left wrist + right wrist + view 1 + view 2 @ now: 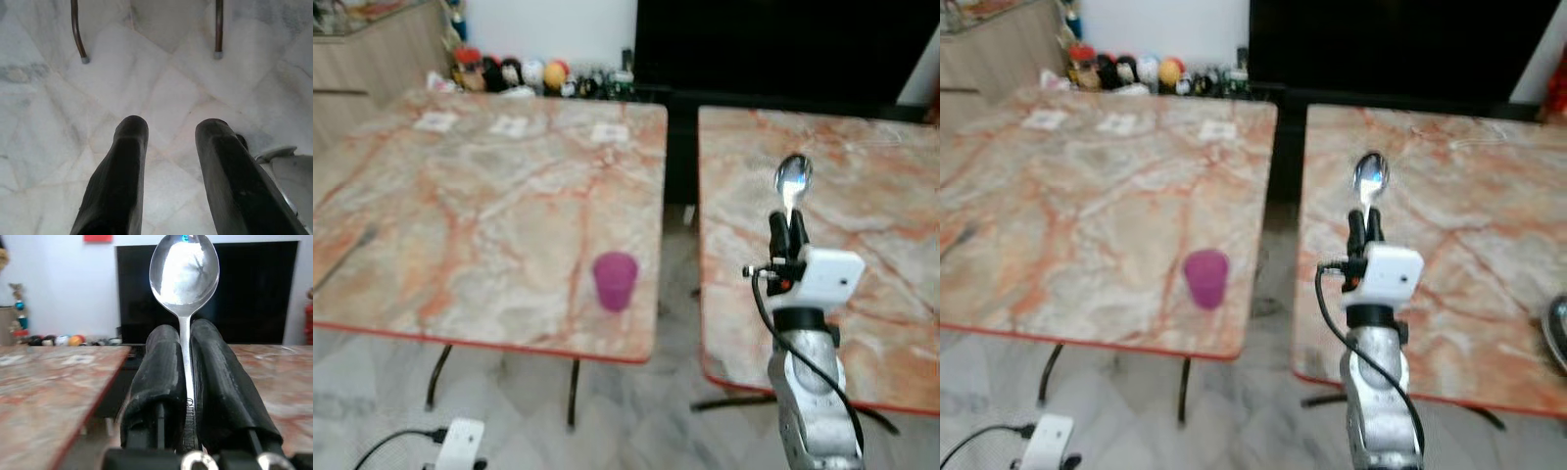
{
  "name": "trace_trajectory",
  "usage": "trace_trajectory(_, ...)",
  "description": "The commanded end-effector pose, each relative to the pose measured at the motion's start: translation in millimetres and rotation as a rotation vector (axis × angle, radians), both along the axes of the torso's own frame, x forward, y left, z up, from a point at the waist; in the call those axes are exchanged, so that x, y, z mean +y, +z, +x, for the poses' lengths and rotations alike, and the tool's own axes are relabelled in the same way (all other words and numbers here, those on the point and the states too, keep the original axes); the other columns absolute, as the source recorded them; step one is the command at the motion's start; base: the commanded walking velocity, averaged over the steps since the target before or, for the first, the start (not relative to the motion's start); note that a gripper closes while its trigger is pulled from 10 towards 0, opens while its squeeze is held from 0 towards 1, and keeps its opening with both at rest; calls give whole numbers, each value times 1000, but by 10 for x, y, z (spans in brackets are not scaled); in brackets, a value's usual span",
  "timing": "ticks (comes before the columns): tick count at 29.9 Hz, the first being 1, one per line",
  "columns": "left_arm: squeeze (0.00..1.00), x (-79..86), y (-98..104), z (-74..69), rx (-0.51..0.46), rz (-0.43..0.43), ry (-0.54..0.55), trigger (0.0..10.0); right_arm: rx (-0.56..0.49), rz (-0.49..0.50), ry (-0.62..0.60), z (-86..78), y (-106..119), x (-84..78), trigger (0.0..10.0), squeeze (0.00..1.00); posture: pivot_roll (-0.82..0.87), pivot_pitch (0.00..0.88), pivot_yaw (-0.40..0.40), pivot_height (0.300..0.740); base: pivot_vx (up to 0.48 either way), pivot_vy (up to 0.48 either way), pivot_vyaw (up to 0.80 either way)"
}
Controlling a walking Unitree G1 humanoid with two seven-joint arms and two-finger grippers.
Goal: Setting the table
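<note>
Right hand [788, 227] is clamped on the spoon [793, 182] by its handle, bowl pointing forward and slightly up beyond the fingertips, held over the gap edge of the right table [862, 186]. Purple cup [615, 280] sits down and to the left of that hand, near the front corner of the left table [460, 225].

Spoon reads as stiff, light, polished metal, so likely slick between the pads. Grip is on the thin handle with the bowl's weight overhanging; I'd expect it to pivot if squeeze drops. Handle is the right place to hold; closer to the neck would steady it.

Left hand [171, 147] hangs low, fingers apart, nothing between them, pointing at the marble floor [49, 122].

Hard to see: lower end of the spoon handle is buried between the fingers. Dark object at the right table's far right edge is cut off, can't identify. Head views are soft.
</note>
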State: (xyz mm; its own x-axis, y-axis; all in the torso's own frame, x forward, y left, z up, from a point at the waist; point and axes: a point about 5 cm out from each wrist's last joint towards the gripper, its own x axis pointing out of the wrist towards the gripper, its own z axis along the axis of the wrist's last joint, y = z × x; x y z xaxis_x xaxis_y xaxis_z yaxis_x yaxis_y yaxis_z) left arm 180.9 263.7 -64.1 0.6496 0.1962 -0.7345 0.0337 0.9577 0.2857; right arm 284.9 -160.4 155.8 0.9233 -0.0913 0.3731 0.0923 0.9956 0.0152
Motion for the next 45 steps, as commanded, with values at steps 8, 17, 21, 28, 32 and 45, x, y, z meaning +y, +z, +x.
trace_trajectory(8, 0, -135, -57, -20, 22, -20, -25, 10000, 7, -18, -44, -11, -19, -132, 10000, 0, 115, 0, 5, 740, 0, -422, 0)
trace_trajectory(17, 0, -134, -59, -24, 22, -19, -23, 10000, 8, -26, -61, 2, -18, -184, 10000, 0, 113, 0, 5, 740, 0, -423, 0)
trace_trajectory(21, 0, -127, -60, -29, 23, -22, -18, 10000, 16, -35, -81, -14, -28, -231, 10000, 0, 114, 0, 2, 740, 0, -424, 0)
trace_trajectory(28, 0, -111, -58, -35, 21, -25, -4, 10000, 19, -47, -111, -28, -21, -314, 10000, 0, 110, 0, 2, 740, 0, -179, 0)
trace_trajectory(32, 0, -100, -47, -22, 14, -28, 1, 10000, 31, -76, -153, -22, -12, -436, 10000, 0, 110, 0, 3, 740, 0, 0, 0)
trace_trajectory(45, 0, -137, -47, 5, 8, -36, 3, 10000, 155, -231, -384, 50, 119, -1146, 10000, 0, 83, 18, 11, 740, 0, 0, 0)
